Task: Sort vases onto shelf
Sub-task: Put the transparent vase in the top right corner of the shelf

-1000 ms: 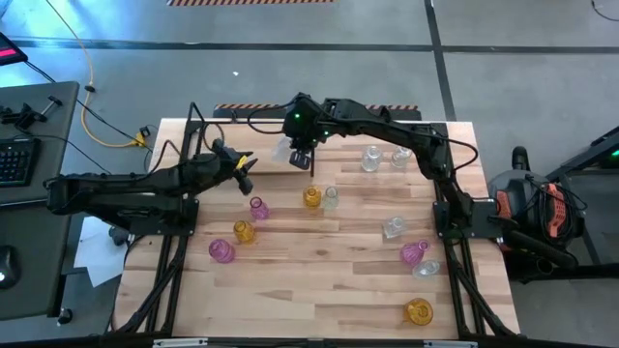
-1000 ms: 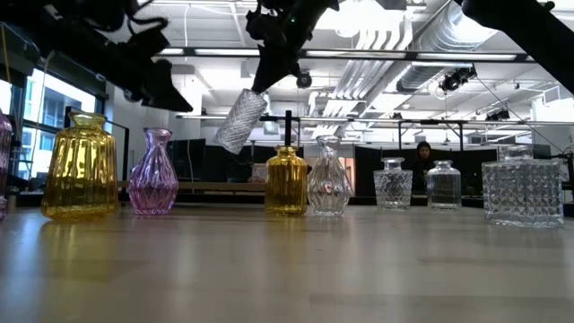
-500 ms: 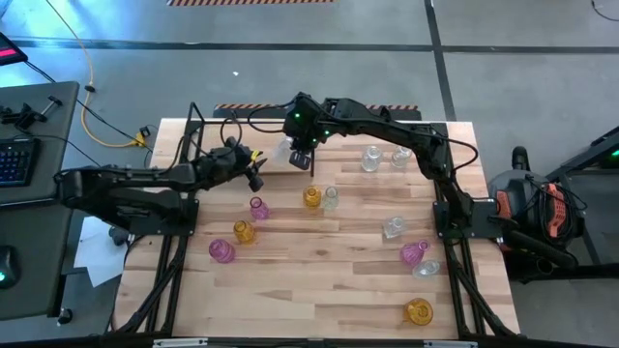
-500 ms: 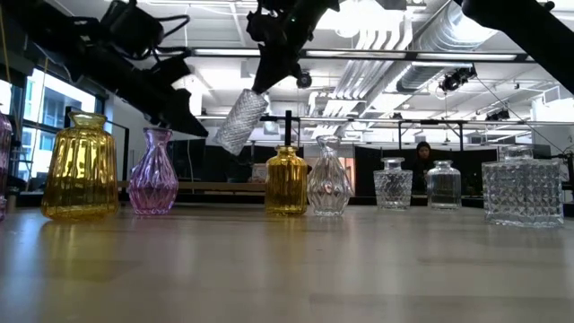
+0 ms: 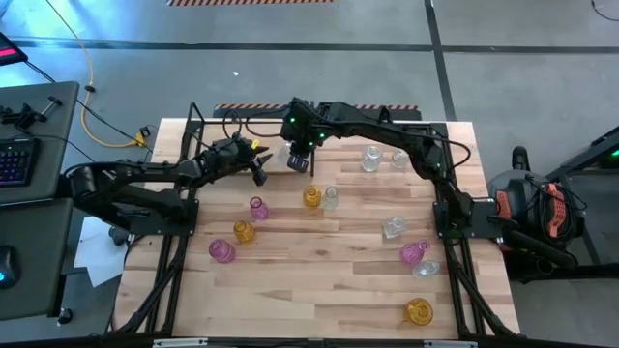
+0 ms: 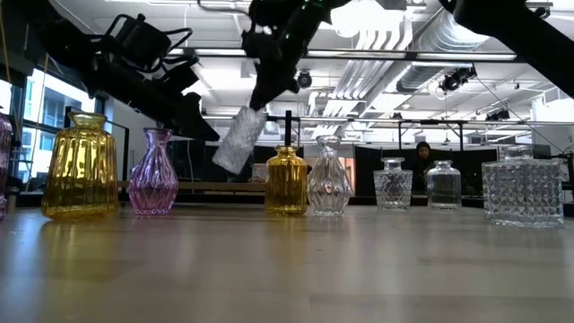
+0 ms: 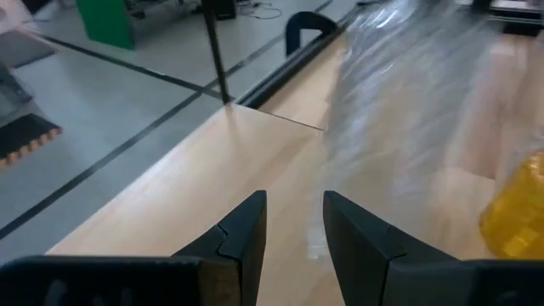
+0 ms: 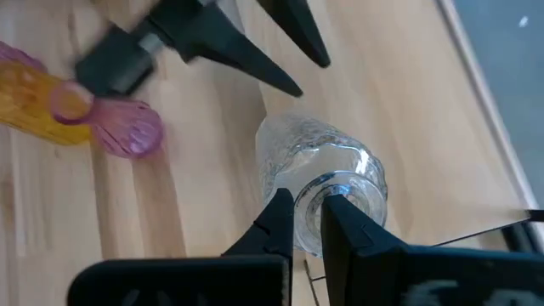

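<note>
While the right hand [image 8: 308, 223] pinches an empty clear vase [image 8: 319, 174] by its neck, the left hand [image 7: 293, 223] hovers slightly parted, holding nothing.

Off-task: keyboard [image 5: 17, 160] on side desk [image 5: 39, 106], yellow cable [image 5: 92, 101] on floor, person [image 6: 422, 154] seated beyond the counter [image 5: 319, 280].

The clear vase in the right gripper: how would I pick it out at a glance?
Start at the butcher-block table and go to its far edge, left of centre. There the right gripper holds the clear vase by its neck, tilted, in mid-air. It is the only vase off the table; every other one stands upright on the wood.
</note>
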Robot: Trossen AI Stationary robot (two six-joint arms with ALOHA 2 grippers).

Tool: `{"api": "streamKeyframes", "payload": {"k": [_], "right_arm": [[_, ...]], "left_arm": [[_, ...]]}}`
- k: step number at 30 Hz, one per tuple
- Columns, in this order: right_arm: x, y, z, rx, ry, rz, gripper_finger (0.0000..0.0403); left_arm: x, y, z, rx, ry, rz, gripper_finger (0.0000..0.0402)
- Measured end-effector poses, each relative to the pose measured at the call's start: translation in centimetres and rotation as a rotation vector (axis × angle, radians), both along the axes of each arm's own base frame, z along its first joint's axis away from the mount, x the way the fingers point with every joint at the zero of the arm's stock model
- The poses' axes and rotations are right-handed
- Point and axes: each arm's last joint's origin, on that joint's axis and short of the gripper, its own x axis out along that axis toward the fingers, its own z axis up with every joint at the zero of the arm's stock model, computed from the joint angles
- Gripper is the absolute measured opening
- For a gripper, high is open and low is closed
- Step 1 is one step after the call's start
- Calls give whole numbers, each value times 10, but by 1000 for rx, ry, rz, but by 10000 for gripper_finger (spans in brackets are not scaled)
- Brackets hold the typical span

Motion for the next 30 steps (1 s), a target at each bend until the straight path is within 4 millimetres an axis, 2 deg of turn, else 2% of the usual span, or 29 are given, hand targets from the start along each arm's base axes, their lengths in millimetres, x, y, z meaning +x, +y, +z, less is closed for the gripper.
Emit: {"api": "streamKeyframes", "payload": {"k": [3,8,30], "right_arm": [[3,-6,-9,-4,11,-8,5],[5,-9,-7,-42,-9,-22,5],[4,-8,-5,-13,-21,-11,5]], "left_arm": [[0,-1,-2,-23,6,-18,110],[0,-1,-2,-31,2,-24,110],[-1,6,0,-49,-45,-35,109]]}}
